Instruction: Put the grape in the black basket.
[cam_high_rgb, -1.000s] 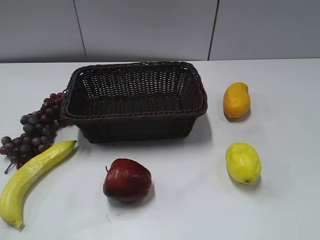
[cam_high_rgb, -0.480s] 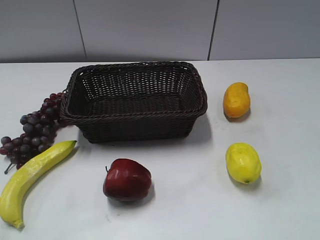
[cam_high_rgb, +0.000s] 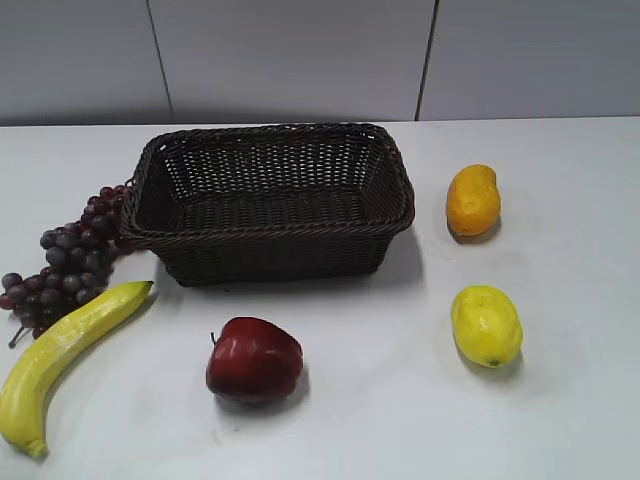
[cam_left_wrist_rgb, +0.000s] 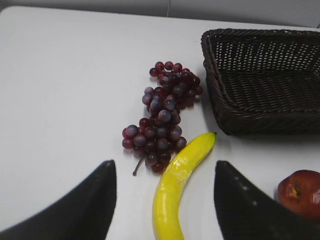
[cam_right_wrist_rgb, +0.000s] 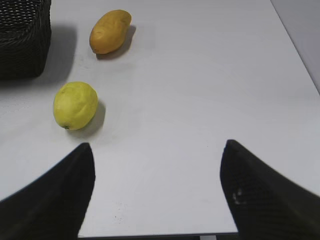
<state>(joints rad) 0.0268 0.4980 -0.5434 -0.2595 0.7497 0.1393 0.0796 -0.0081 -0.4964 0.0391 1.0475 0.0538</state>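
Note:
The grape (cam_high_rgb: 66, 258) is a long dark purple-red bunch lying on the white table just left of the black basket (cam_high_rgb: 270, 228); it also shows in the left wrist view (cam_left_wrist_rgb: 162, 115), with the basket (cam_left_wrist_rgb: 260, 117) to its right. The basket is empty. My left gripper (cam_left_wrist_rgb: 164, 165) is open and empty, above the table, with the banana between its fingers in view and the grape ahead of it. My right gripper (cam_right_wrist_rgb: 157, 147) is open and empty over bare table near the front edge. Neither gripper shows in the exterior view.
A yellow banana (cam_high_rgb: 62, 345) lies beside the grape, touching its near end. A red apple (cam_high_rgb: 254, 358) sits in front of the basket. An orange mango (cam_high_rgb: 473, 200) and a yellow lemon (cam_high_rgb: 486, 324) lie to the basket's right.

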